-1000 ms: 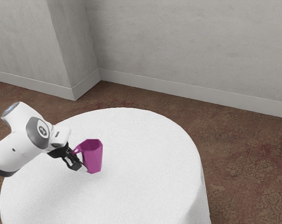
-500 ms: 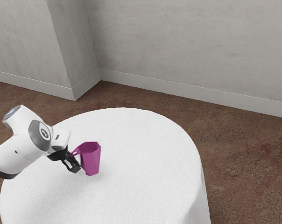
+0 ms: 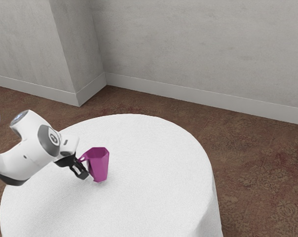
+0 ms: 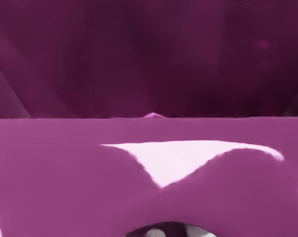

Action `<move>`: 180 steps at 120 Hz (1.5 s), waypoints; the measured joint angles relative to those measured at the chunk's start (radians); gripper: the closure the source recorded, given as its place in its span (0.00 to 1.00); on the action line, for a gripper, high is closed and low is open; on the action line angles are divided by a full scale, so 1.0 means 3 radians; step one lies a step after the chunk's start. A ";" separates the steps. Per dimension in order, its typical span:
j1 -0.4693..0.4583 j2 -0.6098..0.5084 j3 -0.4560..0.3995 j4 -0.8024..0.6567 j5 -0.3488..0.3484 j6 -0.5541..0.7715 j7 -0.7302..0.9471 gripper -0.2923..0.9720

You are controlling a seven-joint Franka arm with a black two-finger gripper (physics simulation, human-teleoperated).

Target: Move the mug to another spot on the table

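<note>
A magenta mug (image 3: 97, 164) with faceted sides stands on the round white table (image 3: 154, 187), toward the exterior view's left side and slightly tilted. My black gripper (image 3: 80, 169) is at its handle, on the side toward the exterior view's left, shut on the handle. The white arm (image 3: 25, 153) reaches in from the left edge. In the wrist view the mug (image 4: 149, 69) is very close, its purple wall and handle blurred right in front of the hand.
The table's edge curves close to the mug on the exterior view's left. Brown patterned carpet (image 3: 257, 163) surrounds the table. Grey walls with a white baseboard (image 3: 198, 94) stand behind, and a wall corner (image 3: 75, 59) juts out at the back left.
The arm has shifted slightly toward the exterior view's right, carrying the mug a little that way and up. The grip on the handle is unchanged.
</note>
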 joint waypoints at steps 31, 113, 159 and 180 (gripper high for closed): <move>0.0049 0.0103 0.0004 0.0071 -0.0013 0.0037 0.0010 0.85; 0.0030 -0.0050 -0.0007 -0.0160 -0.0282 -0.0040 0.0007 0.47; 0.0056 -0.0676 -0.0105 -0.0531 -0.0310 -0.0114 -0.0142 0.42; 0.0129 -0.0989 -0.0116 -0.0663 -0.0306 -0.0172 -0.0221 0.41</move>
